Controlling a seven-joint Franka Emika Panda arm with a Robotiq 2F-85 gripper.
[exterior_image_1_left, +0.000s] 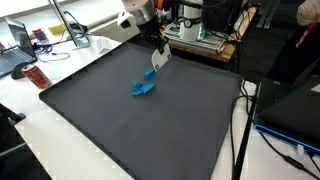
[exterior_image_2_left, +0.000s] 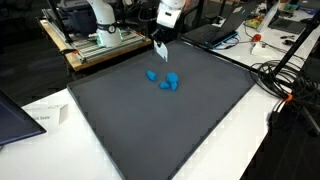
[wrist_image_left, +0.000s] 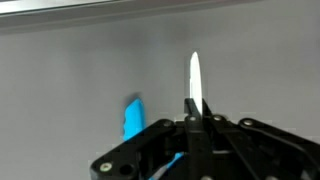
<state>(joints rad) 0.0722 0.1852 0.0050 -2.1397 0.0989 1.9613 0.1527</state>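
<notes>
Blue pieces (exterior_image_2_left: 165, 80) lie on the dark mat (exterior_image_1_left: 120, 125) that covers the tabletop, right under the arm's reach. A laptop (exterior_image_1_left: 15, 42) and loose cables (exterior_image_2_left: 285, 80) sit well away from the blue pieces, past the mat's edges. The gripper (exterior_image_1_left: 157, 50) is clamped on a thin, flat white piece (exterior_image_1_left: 160, 61), held in the air just above and behind the blue pieces. Seen edge-on in the wrist view, its long axis runs straight out from the fingers, its tip hanging down toward the mat.
</notes>
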